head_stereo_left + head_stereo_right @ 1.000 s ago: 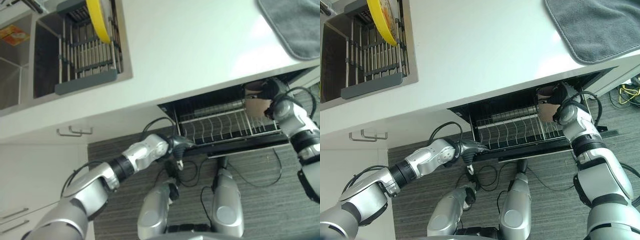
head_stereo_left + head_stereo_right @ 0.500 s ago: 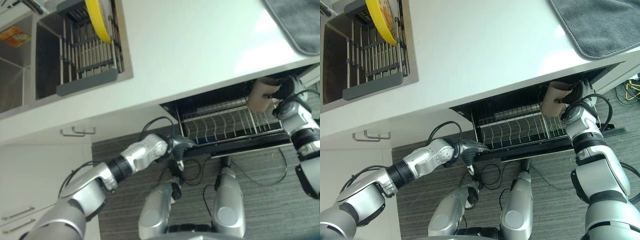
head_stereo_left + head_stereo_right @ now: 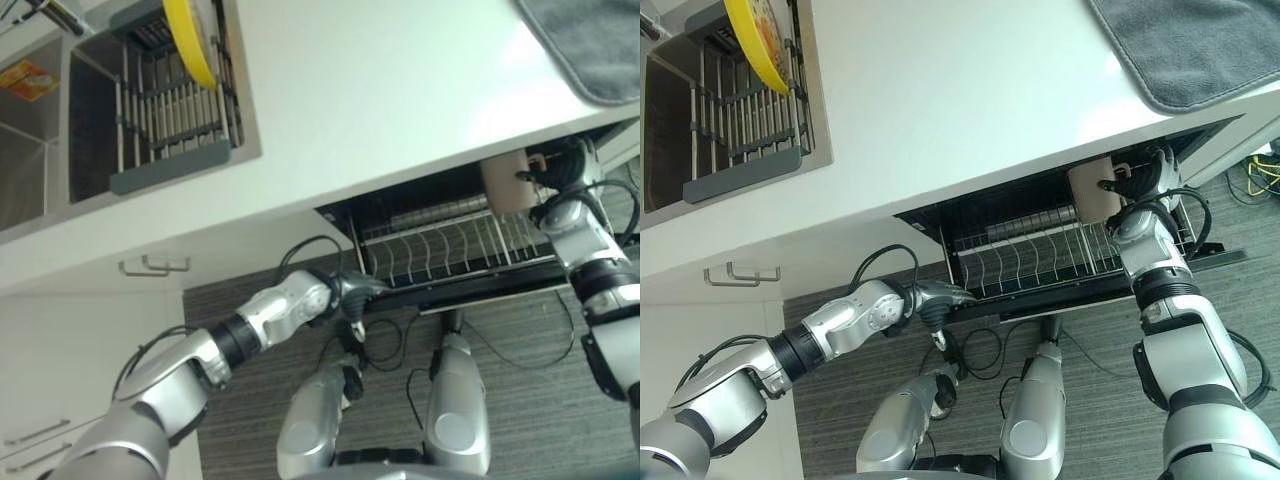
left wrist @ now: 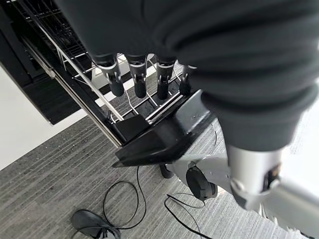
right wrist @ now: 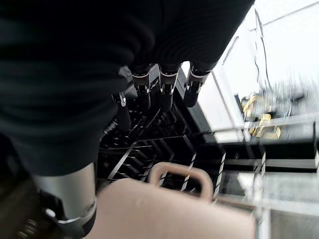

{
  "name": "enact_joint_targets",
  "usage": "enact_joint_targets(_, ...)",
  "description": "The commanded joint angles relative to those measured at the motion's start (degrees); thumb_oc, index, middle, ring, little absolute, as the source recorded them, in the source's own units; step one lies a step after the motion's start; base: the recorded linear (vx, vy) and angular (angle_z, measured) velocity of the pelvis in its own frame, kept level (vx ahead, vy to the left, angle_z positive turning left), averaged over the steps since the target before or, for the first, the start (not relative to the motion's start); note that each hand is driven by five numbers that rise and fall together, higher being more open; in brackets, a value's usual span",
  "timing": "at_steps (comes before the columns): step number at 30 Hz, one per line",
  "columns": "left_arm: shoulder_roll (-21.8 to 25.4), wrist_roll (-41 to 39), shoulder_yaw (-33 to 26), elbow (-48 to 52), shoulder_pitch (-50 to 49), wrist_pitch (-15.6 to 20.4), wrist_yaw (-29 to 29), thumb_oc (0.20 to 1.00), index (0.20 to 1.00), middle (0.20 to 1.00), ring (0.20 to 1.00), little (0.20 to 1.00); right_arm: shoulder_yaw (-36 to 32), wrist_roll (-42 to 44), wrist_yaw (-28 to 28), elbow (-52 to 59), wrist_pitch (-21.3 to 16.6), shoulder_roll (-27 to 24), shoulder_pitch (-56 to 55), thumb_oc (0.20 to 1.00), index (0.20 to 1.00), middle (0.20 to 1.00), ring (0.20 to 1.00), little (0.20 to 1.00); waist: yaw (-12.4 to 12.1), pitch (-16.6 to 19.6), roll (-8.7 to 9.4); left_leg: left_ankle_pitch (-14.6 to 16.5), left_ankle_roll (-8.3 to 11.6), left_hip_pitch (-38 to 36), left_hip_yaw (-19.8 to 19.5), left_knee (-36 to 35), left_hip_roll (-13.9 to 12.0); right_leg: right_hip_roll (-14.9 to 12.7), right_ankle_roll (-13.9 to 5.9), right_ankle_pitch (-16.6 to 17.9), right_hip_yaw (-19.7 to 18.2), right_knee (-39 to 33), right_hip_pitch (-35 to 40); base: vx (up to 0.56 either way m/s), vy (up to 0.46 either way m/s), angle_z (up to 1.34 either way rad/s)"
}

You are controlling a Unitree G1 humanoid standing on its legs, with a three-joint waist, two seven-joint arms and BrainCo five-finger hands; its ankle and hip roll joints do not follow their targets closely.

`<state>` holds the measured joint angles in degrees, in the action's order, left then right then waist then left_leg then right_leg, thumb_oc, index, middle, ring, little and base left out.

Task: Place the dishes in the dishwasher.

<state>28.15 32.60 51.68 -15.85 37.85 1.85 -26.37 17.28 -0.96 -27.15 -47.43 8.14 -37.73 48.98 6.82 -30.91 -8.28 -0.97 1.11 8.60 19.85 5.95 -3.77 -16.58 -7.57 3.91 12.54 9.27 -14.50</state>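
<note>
A beige mug (image 3: 506, 184) rests just under the counter's edge, in the right end of the dishwasher's wire rack (image 3: 440, 252). My right hand (image 3: 560, 172) is open beside it. In the right wrist view the mug (image 5: 169, 214) lies with its handle up, below the fingers (image 5: 162, 87). My left hand (image 3: 358, 290) is open at the rack's left front corner. Its fingertips (image 4: 138, 85) rest on the wires just inside the black front frame (image 4: 164, 134). A yellow plate (image 3: 190, 40) stands upright in the sink's drying rack (image 3: 170, 110).
The white counter (image 3: 400, 90) overhangs the open dishwasher. A grey cloth (image 3: 590, 45) lies at its far right corner. White cabinet fronts with metal handles (image 3: 150, 265) are on the left, and a striped grey floor (image 4: 60, 169) lies below.
My right hand has opened and let go of the mug in the rack's right end. The left hand has stayed at the rack's corner.
</note>
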Motion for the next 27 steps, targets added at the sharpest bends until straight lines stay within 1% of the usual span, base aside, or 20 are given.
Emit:
enact_joint_targets(1,0.5,0.5,1.6,4.2,-6.5,0.9,13.6,1.0,1.0,1.0,1.0,1.0,-3.1,6.2,-3.9,6.5,-5.1,-0.3,-0.2,1.0,1.0,1.0,1.0,1.0,0.0,1.1,-1.65,3.8,2.53,-0.4,-2.3,4.0,-2.9,-2.5,-3.65,-6.8,-3.6,9.5,-1.5,0.04,0.069,-0.26)
enact_joint_targets(2,0.5,-0.4,0.3,3.7,-7.2,0.3,20.5,1.0,1.0,1.0,1.0,1.0,-3.9,7.8,-4.0,9.0,-6.2,0.4,-2.4,1.0,1.0,1.0,1.0,1.0,0.1,1.1,-1.45,3.7,2.51,-0.9,-1.9,3.5,-3.1,-2.4,-3.52,-6.8,-3.5,9.0,-1.0,0.01,0.01,-0.25)
enact_joint_targets(3,0.7,-2.4,-4.3,3.5,-9.8,1.6,33.2,1.0,1.0,1.0,1.0,1.0,-6.9,19.0,-3.7,20.9,-12.3,4.2,-11.0,1.0,1.0,1.0,1.0,1.0,1.0,1.1,-0.41,3.8,2.53,-2.2,-0.5,3.0,-3.9,-2.2,-3.05,-6.9,-3.3,8.4,0.1,0.06,0.028,-0.24)
enact_joint_targets(4,0.3,-4.5,-9.7,2.7,-11.7,5.0,44.2,1.0,1.0,1.0,1.0,1.0,-8.7,21.2,-1.6,34.8,-19.4,9.6,-22.8,1.0,1.0,1.0,1.0,1.0,2.5,1.1,0.86,4.1,2.39,-3.1,0.8,3.0,-4.6,-2.3,-3.0,-7.5,-3.4,9.2,0.5,0.05,0.023,-0.06)
enact_joint_targets(5,0.2,-6.2,-11.9,2.7,-12.7,4.9,47.3,1.0,1.0,1.0,1.0,1.0,-8.8,21.7,-0.9,39.3,-21.4,10.8,-27.1,1.0,1.0,1.0,1.0,1.0,2.9,1.1,1.3,3.6,2.3,-3.0,1.4,3.0,-5.1,-2.1,-2.87,-7.2,-3.4,9.2,0.4,0.05,0.027,-0.11)
enact_joint_targets(6,0.1,-10.3,-16.0,2.7,-14.9,5.3,52.9,1.0,1.0,1.0,1.0,1.0,-8.5,22.9,0.0,45.5,-25.4,12.7,-34.8,1.0,1.0,1.0,1.0,1.0,3.9,1.5,2.37,4.0,2.16,-3.6,2.1,3.1,-5.4,-2.3,-3.17,-7.9,-3.2,9.8,0.7,0.0,0.009,-0.07)
enact_joint_targets(7,-0.1,-11.2,-17.6,3.0,-15.7,5.9,54.9,1.0,1.0,1.0,1.0,1.0,-8.7,23.5,0.4,47.4,-26.3,12.8,-36.8,1.0,1.0,1.0,1.0,1.0,4.2,1.7,2.67,3.9,2.13,-3.7,2.4,3.2,-5.5,-2.4,-3.18,-7.9,-3.1,9.8,0.8,0.01,0.024,-0.04)
enact_joint_targets(8,-0.5,-11.3,-21.2,4.4,-17.8,7.6,57.8,1.0,1.0,1.0,1.0,1.0,-9.0,24.6,2.6,50.3,-28.1,13.0,-40.2,1.0,1.0,1.0,1.0,1.0,4.4,2.2,3.12,3.9,2.07,-3.9,2.8,3.1,-5.8,-2.4,-3.16,-7.9,-2.8,9.8,1.1,0.0,0.0,0.0)
enact_joint_targets(9,-0.4,-11.3,-23.5,5.9,-19.2,8.8,58.9,1.0,1.0,1.0,1.0,1.0,-9.2,24.8,4.1,52.0,-28.2,13.5,-41.6,1.0,1.0,1.0,1.0,1.0,4.4,2.6,3.29,3.8,2.12,-4.2,3.1,3.0,-6.0,-2.4,-3.11,-8.0,-2.5,9.6,1.6,0.04,0.05,0.01)
enact_joint_targets(10,0.9,-11.3,-28.1,9.8,-22.7,12.0,61.2,1.0,1.0,1.0,1.0,1.0,-9.7,26.5,7.4,54.1,-27.1,13.9,-43.7,1.0,1.0,1.0,1.0,1.0,4.0,4.1,3.65,3.6,2.34,-5.6,3.4,1.9,-6.2,-2.2,-2.92,-8.3,-1.4,8.6,3.5,0.07,0.05,0.08)
enact_joint_targets(12,1.2,-14.1,-32.0,13.2,-26.6,15.4,58.4,1.0,1.0,1.0,1.0,1.0,-10.8,26.7,9.5,55.9,-25.8,14.6,-46.2,1.0,1.0,1.0,1.0,1.0,3.7,6.7,4.22,3.1,2.44,-7.9,4.1,-0.2,-6.2,-1.8,-2.89,-8.3,0.0,6.7,6.5,0.09,0.031,0.14)
enact_joint_targets(13,1.3,-14.2,-32.3,13.6,-27.1,16.0,58.3,1.0,1.0,1.0,1.0,1.0,-10.9,26.8,9.8,56.2,-25.6,14.7,-46.6,1.0,1.0,1.0,1.0,1.0,3.8,7.0,4.29,3.0,2.46,-8.2,4.1,-0.5,-6.2,-1.7,-2.89,-8.3,0.2,6.4,6.8,0.04,0.004,0.19)
enact_joint_targets(18,1.3,-14.2,-32.3,13.6,-27.1,16.0,58.3,1.0,1.0,1.0,1.0,1.0,-10.9,26.8,9.8,56.2,-25.6,14.7,-46.6,1.0,1.0,1.0,1.0,1.0,3.8,7.0,4.29,3.0,2.46,-8.2,4.1,-0.5,-6.2,-1.7,-2.89,-8.3,0.3,6.4,6.9,0.02,-0.001,0.1)
enact_joint_targets(19,1.2,-15.9,-34.3,17.0,-29.8,20.2,55.4,1.0,1.0,1.0,1.0,1.0,-11.5,26.7,12.9,57.7,-24.1,15.0,-48.3,1.0,1.0,1.0,1.0,1.0,2.9,9.8,4.91,2.7,2.57,-9.8,4.4,-1.6,-6.5,-1.1,-2.66,-8.6,1.5,5.4,9.2,0.25,0.023,0.03)
enact_joint_targets(20,0.3,-23.6,-36.1,19.6,-34.4,22.5,45.9,1.0,1.0,1.0,1.0,1.0,-10.9,26.1,17.5,58.8,-22.4,14.7,-51.0,1.0,1.0,1.0,1.0,1.0,1.7,15.3,5.65,1.0,3.53,-13.2,4.0,-4.7,-7.4,0.7,-2.09,-8.5,4.3,1.9,14.7,0.29,0.024,0.18)
enact_joint_targets(21,0.1,-28.3,-35.7,18.3,-34.9,19.4,39.9,1.0,1.0,1.0,1.0,1.0,-11.2,26.2,17.8,58.4,-22.9,14.7,-51.6,1.0,1.0,1.0,1.0,1.0,1.5,16.5,5.84,0.8,3.77,-13.9,3.6,-5.3,-7.6,1.4,-1.93,-8.7,4.6,1.3,15.9,0.24,0.021,0.43)
enact_joint_targets(22,-0.2,-29.8,-34.7,16.5,-35.5,18.1,36.8,1.0,1.0,1.0,1.0,1.0,-11.7,27.0,18.6,58.3,-22.2,14.5,-52.0,1.0,1.0,1.0,1.0,1.0,1.3,17.3,5.96,0.5,3.95,-14.6,3.2,-6.2,-7.8,2.0,-1.74,-9.0,4.9,1.1,16.8,0.11,-0.011,0.43)
enact_joint_targets(23,0.1,-29.8,-34.3,15.6,-36.9,19.7,35.5,1.0,1.0,1.0,1.0,1.0,-12.4,27.5,19.3,58.3,-22.1,14.1,-52.6,1.0,1.0,1.0,1.0,1.0,1.0,17.9,6.05,0.1,4.22,-15.2,2.7,-7.1,-8.0,2.5,-1.57,-9.5,5.2,1.0,17.7,0.07,-0.014,0.4)
enact_joint_targets(25,0.1,-30.5,-35.4,15.8,-39.0,21.5,34.7,1.0,1.0,1.0,1.0,1.0,-13.0,27.7,20.4,58.6,-21.9,13.8,-53.3,1.0,1.0,1.0,1.0,1.0,0.4,18.6,6.13,-0.3,4.53,-15.6,2.4,-8.0,-8.0,3.0,-1.47,-9.7,5.8,0.4,18.7,0.06,-0.007,0.11)
enact_joint_targets(27,0.0,-31.6,-36.4,15.6,-40.3,24.2,35.8,1.0,1.0,1.0,1.0,1.0,-13.3,28.3,21.6,58.8,-21.7,13.6,-53.6,1.0,1.0,1.0,1.0,1.0,0.0,19.0,6.31,-0.3,4.63,-15.9,2.1,-8.2,-8.0,3.3,-1.32,-9.8,6.1,-0.1,19.4,0.03,0.001,-0.01)
